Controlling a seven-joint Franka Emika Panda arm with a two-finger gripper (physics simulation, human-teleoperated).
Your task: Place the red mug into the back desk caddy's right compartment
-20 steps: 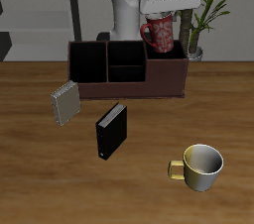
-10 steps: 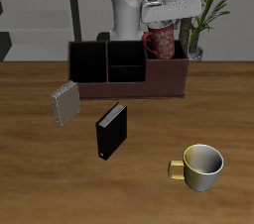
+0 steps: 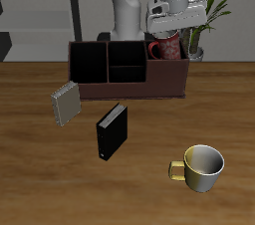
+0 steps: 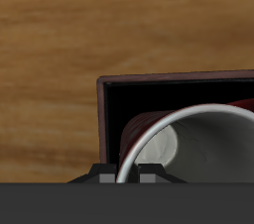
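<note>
The red mug (image 3: pixel 164 49) with white speckles hangs upright from my gripper (image 3: pixel 167 35), its lower part down between the walls of the back desk caddy (image 3: pixel 129 90), in the right compartment (image 3: pixel 169 65). The gripper is shut on the mug's rim. In the wrist view the mug's pale grey inside (image 4: pixel 203 154) sits close under the gripper (image 4: pixel 126 175), over the compartment's black floor (image 4: pixel 149 94) framed by dark-brown walls. I cannot tell whether the mug's base touches the floor.
A yellow-cream mug (image 3: pixel 202 166) stands near the table's front edge. A black book (image 3: pixel 112 130) and a grey spiral notebook (image 3: pixel 66 103) stand in front of the caddy. A potted plant (image 3: pixel 204 15) is behind the caddy.
The gripper has carried the red mug down and a little sideways, from above the caddy's rim into the right compartment. Nothing else moved.
</note>
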